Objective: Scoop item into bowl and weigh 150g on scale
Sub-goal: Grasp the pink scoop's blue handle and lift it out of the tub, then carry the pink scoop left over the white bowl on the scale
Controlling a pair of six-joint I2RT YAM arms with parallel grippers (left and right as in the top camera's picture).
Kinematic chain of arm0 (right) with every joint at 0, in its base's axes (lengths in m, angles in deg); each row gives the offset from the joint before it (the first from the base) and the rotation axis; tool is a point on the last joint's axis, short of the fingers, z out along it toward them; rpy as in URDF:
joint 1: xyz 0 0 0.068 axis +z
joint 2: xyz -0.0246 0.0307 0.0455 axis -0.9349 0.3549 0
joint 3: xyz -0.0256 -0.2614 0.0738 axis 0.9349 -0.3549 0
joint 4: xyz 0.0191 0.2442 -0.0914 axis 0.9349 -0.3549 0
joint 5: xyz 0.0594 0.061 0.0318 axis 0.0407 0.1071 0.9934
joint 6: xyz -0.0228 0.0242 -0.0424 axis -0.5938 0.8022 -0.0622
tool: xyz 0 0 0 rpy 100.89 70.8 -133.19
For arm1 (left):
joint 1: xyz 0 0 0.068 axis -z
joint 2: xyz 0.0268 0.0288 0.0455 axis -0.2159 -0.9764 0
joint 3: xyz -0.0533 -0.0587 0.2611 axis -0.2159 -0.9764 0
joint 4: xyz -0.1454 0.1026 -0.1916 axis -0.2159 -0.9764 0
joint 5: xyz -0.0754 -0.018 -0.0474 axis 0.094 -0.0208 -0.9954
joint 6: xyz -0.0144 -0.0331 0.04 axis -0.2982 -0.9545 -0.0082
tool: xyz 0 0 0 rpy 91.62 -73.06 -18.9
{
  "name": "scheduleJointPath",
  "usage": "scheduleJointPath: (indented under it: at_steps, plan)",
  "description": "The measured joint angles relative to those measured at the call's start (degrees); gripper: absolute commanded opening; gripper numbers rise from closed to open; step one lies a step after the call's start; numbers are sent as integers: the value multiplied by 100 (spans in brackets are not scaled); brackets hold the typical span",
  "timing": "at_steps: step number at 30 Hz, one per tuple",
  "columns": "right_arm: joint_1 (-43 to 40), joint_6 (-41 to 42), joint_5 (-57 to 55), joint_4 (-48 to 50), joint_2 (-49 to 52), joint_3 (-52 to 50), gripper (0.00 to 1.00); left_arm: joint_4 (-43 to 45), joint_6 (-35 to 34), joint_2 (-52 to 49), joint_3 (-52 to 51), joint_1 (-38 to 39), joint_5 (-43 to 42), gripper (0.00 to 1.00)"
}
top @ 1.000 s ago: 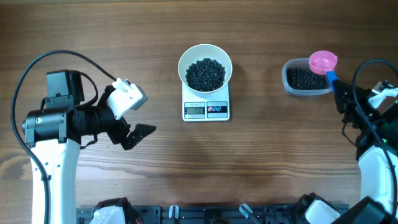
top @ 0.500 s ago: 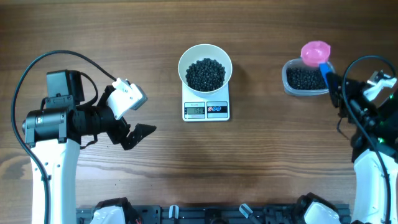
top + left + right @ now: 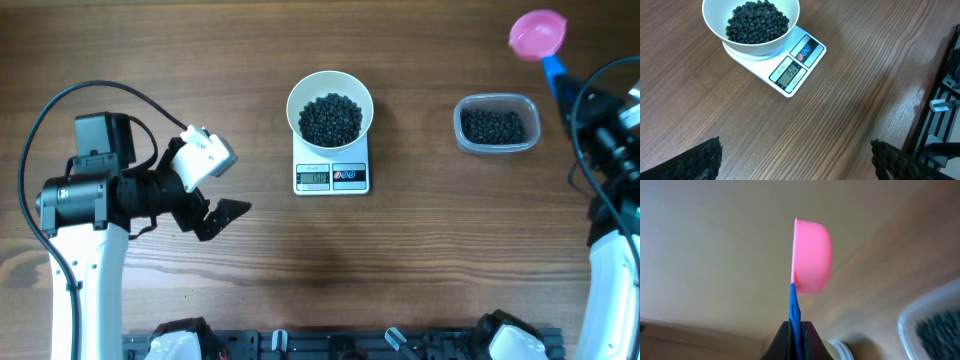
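Observation:
The white bowl [image 3: 293, 104] [image 3: 793, 23] stands on the scale [image 3: 331, 178] [image 3: 791, 73] at the table's middle, holding a heap of black beads [image 3: 331, 118] [image 3: 758, 22]. The scale's display is lit. My left gripper [image 3: 207, 214] [image 3: 797, 161] hovers open and empty, left of the scale. At the far right, my right gripper [image 3: 574, 94] [image 3: 796, 341] is shut on the blue handle [image 3: 794, 305] of the pink scoop [image 3: 538, 34] [image 3: 812, 255]. The scoop is in the air, open side up, beyond the tub.
A clear plastic tub [image 3: 495, 125] [image 3: 935, 320] with more black beads sits right of the scale. A black rack [image 3: 940, 115] runs along the table's near edge. Cables loop from both arms.
My right gripper has carried the pink scoop up off the tub's rim, away toward the far right corner. The left arm, bowl and scale have not moved.

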Motion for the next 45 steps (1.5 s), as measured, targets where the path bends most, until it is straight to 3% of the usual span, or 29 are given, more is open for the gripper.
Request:
scheduleJointPath:
  at_steps: [8,21,31,38,45]
  plan:
    - [11,85,-37,0,260,629,5,0,0,0,0,0,0,100]
    - [695,601,-442,-109,1648,1827,5,0,0,0,0,0,0,100]
    - [1023,-358,-994,-2197,2072,2618,5,0,0,0,0,0,0,100]
    - [1228,-1405,-1628,-4433,2094,3359,5,0,0,0,0,0,0,100]
    - [1541,-2260,-2017,-4977,2092,4019,5,0,0,0,0,0,0,100]
